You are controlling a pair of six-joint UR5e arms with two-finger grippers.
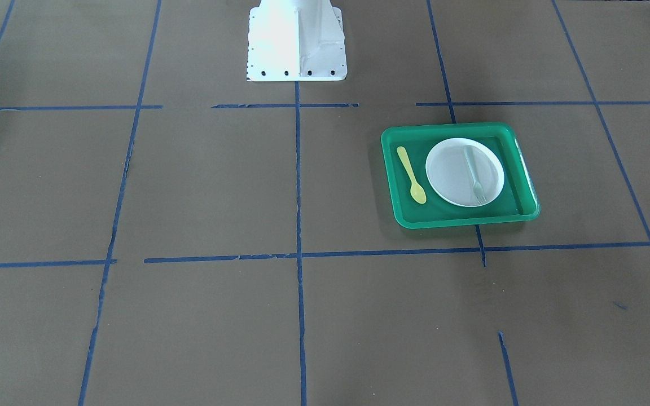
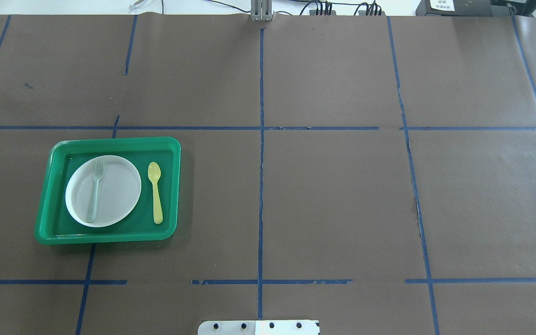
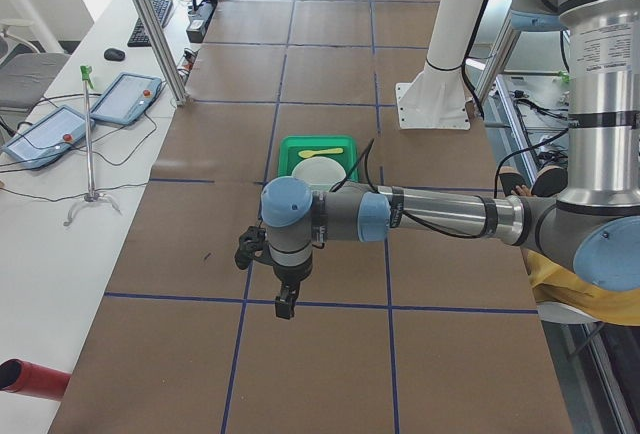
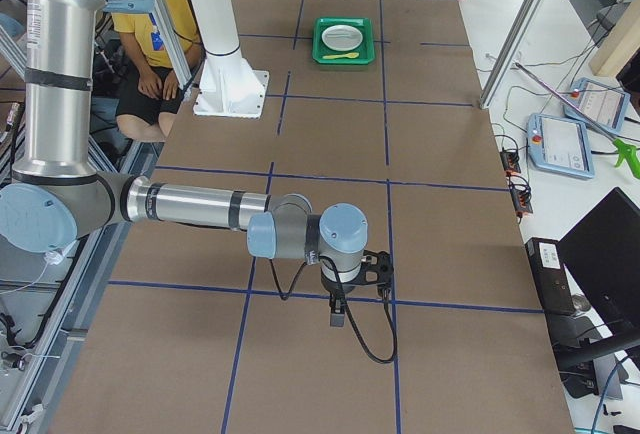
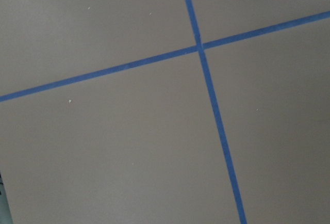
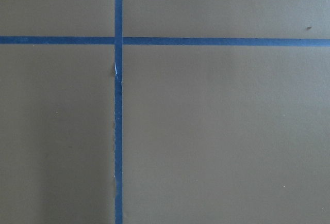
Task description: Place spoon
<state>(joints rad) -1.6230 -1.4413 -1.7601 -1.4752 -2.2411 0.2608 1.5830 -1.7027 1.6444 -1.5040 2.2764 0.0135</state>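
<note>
The yellow spoon (image 2: 155, 192) lies flat on the floor of the green tray (image 2: 47, 172), just right of the white plate (image 2: 119, 188), bowl pointing away from the robot. It also shows in the front-facing view (image 1: 411, 174) and far off in the right view (image 4: 341, 56). My left gripper (image 3: 285, 304) hangs over the table well short of the tray. My right gripper (image 4: 337, 314) hangs over the right side of the table. Both show only in the side views, so I cannot tell if they are open or shut.
A pale grey-green fork (image 2: 95, 190) lies on the plate. The robot's white base (image 1: 297, 42) stands at the table's middle edge. Brown paper with a blue tape grid (image 2: 261, 186) covers the table. Both wrist views show only paper and tape.
</note>
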